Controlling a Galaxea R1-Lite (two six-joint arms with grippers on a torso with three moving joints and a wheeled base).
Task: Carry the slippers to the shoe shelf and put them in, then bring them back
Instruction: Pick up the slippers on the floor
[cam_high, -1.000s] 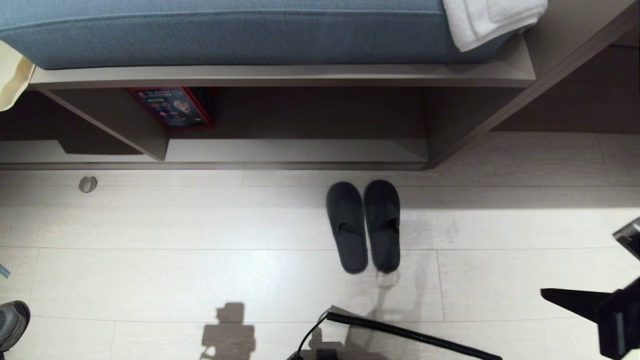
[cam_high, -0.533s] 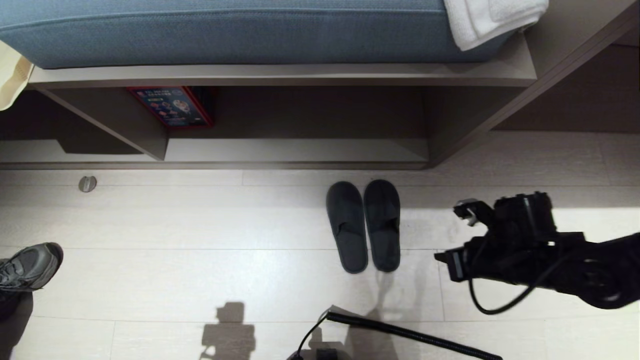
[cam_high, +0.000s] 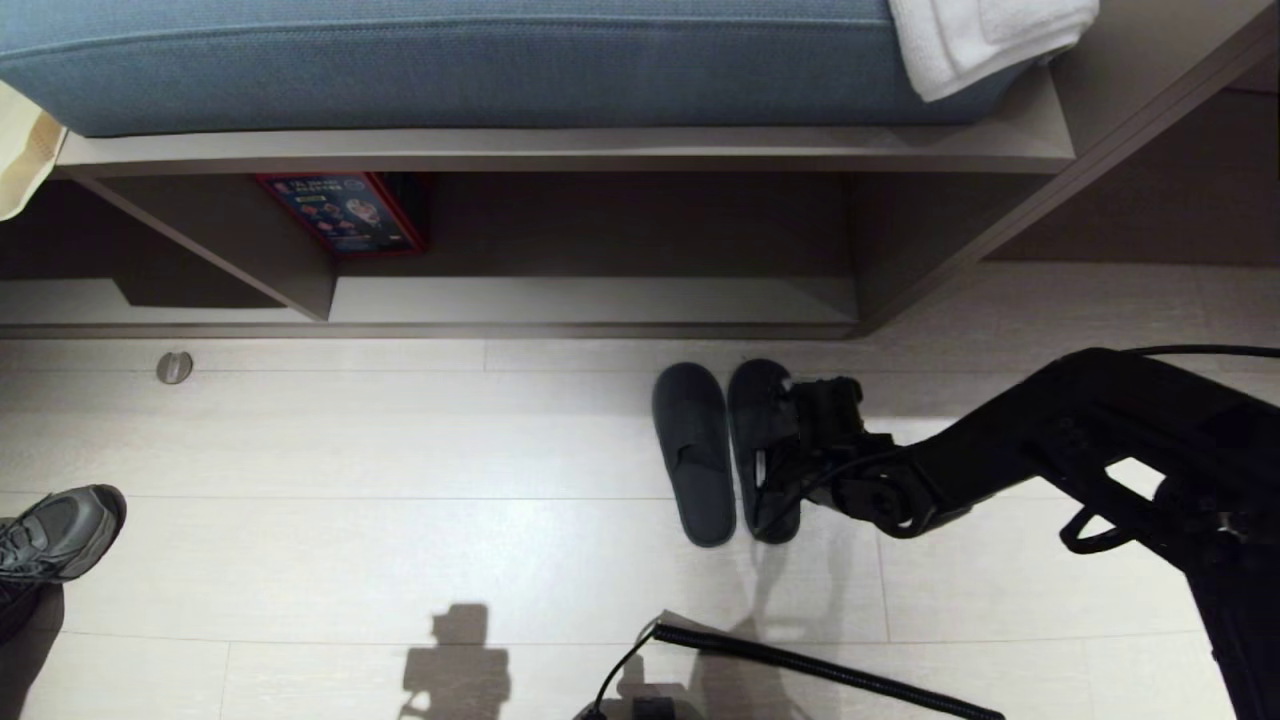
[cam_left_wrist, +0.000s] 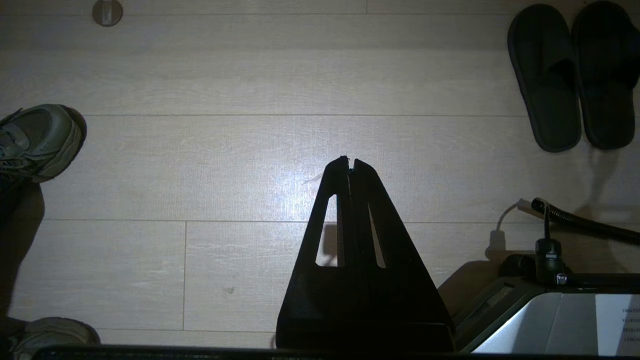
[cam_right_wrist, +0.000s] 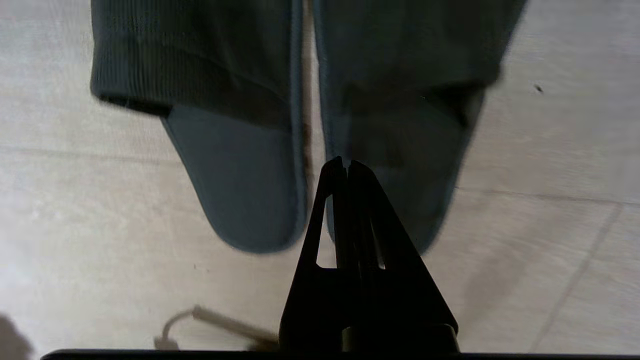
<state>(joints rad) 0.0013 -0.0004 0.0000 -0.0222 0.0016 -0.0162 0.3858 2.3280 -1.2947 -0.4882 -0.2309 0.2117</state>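
The slippers (cam_high: 725, 450) lie side by side on the floor (cam_high: 400, 450), toes toward the shoe shelf (cam_high: 600, 300), just in front of it and not inside. Right gripper (cam_right_wrist: 346, 165) hangs over the pair, above the right-hand slipper's heel end; jaws closed tight, holding nothing. Left gripper (cam_left_wrist: 350, 162) is well apart over bare floor, jaws also closed, nothing held. Grey sneaker (cam_high: 55, 535) at far left. Blue cushion (cam_high: 450, 60) and white towel (cam_high: 980, 40) lie on the bench top.
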